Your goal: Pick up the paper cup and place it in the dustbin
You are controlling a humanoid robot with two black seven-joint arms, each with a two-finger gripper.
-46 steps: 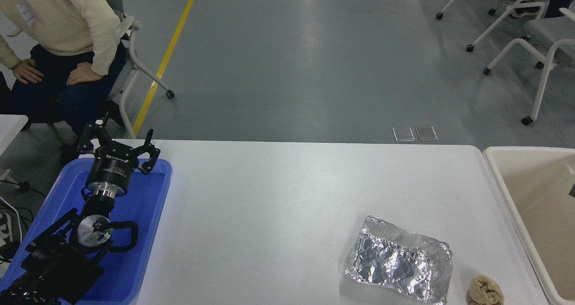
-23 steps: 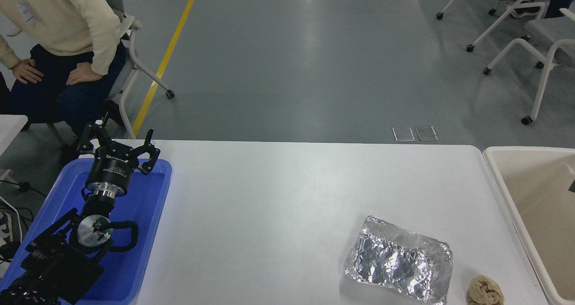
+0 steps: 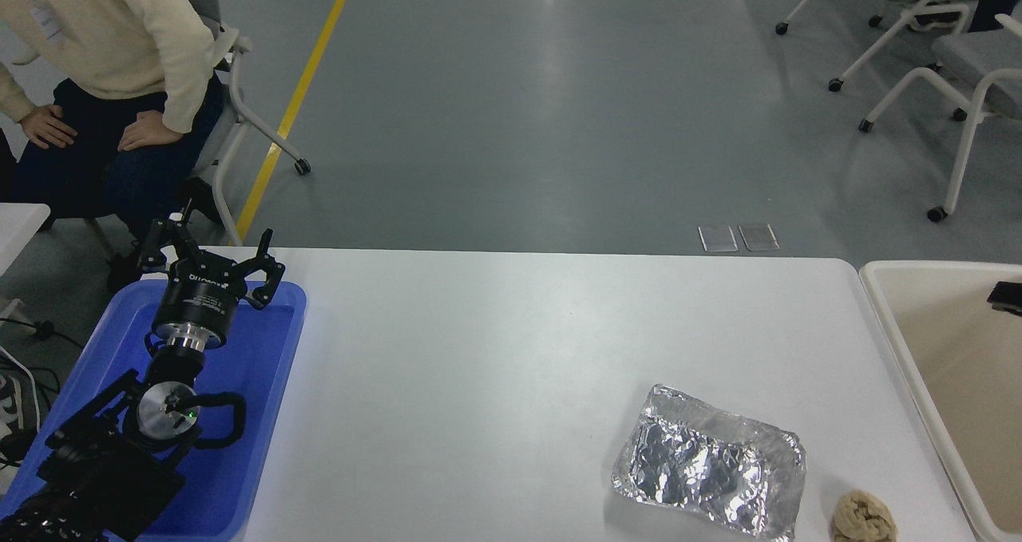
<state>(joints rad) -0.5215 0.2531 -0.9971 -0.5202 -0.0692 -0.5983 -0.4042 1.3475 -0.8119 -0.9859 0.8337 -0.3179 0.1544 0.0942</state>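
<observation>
Head view, looking down over a white rectangular table (image 3: 495,366). Sitting parked at lower left above a shallow blue plastic tray (image 3: 263,414), black left gripper (image 3: 209,256), fingers spread wide, holding nothing. Poking in at the right edge over the large beige plastic dustbin (image 3: 942,382), a black sliver of the right gripper (image 3: 1008,296); too little showing to tell its grip. Lying near the front right corner, a crumpled silver foil tray (image 3: 709,472), with a tan knotted lump (image 3: 862,518) just beside it at the table's front edge. Stretching wide and bare between blue tray and foil, the tabletop. Paper cup nowhere visible. Sitting beyond the far left corner, a person in a cream sweater (image 3: 112,39).
</observation>
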